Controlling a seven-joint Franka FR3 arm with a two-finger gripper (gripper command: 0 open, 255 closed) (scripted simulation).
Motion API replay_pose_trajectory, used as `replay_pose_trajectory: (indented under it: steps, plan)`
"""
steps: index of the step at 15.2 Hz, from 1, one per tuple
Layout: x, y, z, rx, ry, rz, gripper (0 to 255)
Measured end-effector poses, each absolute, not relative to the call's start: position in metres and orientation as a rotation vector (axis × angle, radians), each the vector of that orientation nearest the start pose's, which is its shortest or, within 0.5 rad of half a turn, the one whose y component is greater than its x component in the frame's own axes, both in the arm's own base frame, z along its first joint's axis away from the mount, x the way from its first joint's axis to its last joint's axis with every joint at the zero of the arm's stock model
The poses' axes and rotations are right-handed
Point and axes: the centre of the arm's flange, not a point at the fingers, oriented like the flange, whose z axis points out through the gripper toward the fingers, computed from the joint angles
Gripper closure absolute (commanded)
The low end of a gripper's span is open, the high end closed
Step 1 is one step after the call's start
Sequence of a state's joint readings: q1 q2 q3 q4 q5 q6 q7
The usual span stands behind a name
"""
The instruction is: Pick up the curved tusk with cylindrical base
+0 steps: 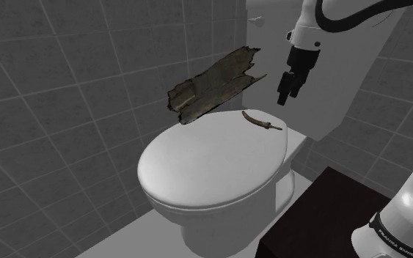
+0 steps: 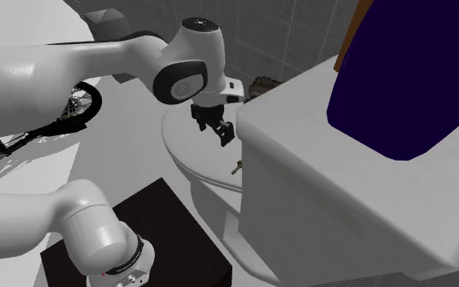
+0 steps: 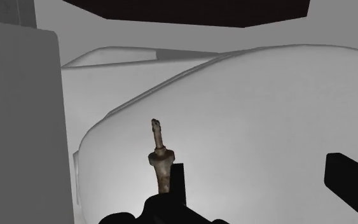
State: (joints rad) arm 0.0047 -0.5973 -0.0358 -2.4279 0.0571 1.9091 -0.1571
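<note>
Gripper (image 1: 284,95) spread apart, empty, one brown tusk (image 1: 261,121) lying on one toilet lid (image 1: 212,165)

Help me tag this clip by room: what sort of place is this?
Most likely a bathroom. There is a white toilet with its lid shut, the tank behind it, and grey tiled walls all around.

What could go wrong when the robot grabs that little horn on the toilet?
The tusk is thin and lies near the back rim of the rounded toilet lid, so a bump might slide it off. In the wrist view it sits beside one finger of the open gripper, not midway, so closing could miss it.
</note>
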Motion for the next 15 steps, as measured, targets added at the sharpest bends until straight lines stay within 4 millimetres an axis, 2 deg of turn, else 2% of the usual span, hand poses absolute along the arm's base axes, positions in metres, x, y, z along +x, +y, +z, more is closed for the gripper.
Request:
replay_pose_trajectory:
  steps: [10, 13, 15]
  plan:
    - [0.477, -0.042, 0.437, -3.050, -0.132, -0.116, 0]
    - [0.503, -0.058, 0.410, -3.045, -0.118, -0.111, 0]
    - [0.513, -0.058, 0.401, -3.044, -0.115, -0.110, 0]
